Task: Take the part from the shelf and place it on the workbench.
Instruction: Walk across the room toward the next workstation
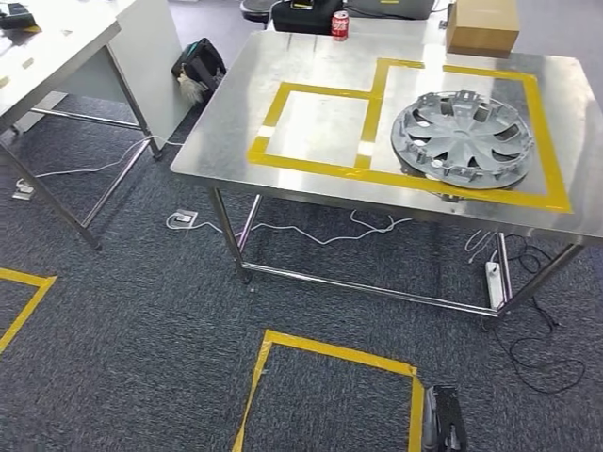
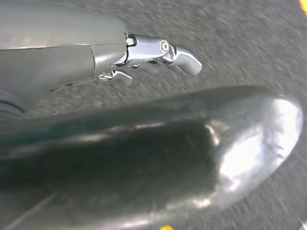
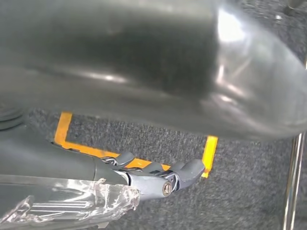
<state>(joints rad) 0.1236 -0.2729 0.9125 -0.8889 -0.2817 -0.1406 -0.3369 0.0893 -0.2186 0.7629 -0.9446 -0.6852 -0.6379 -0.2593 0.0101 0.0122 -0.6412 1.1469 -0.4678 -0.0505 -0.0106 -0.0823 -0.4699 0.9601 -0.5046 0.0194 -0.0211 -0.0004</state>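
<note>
Resting flat on the steel counter (image 1: 235, 141), the part (image 1: 464, 138), a grey hubcap, lies inside the larger of two yellow-taped rectangles (image 1: 547, 160), toward the counter's right side as the head view shows it, its near rim close to the front strip of tape. From how it lies, the placement looks done, and what is left is to stand clear of it. Doing that well would mean keeping both arms low and close to the body, so nothing brushes the counter edge or nudges the part across the tape, and checking that the part sits wholly within the marked outline.

The part is well apart from both hands. The left hand (image 2: 145, 55) hangs over dark carpet with its fingers stretched out and slightly apart, holding nothing. The right hand (image 3: 152, 179) hangs the same way, fingers extended and empty, above the carpet and a yellow floor marking (image 3: 137, 160), with a counter leg (image 3: 293, 187) near it. In the head view this hand appears low at the bottom edge beside a taped square on the floor (image 1: 334, 353), in front of the counter.

Farther out, a red can (image 1: 340, 24) and a cardboard box (image 1: 482, 24) stand at the counter's far edge, and a second table (image 1: 50, 47) stands off to the left.
</note>
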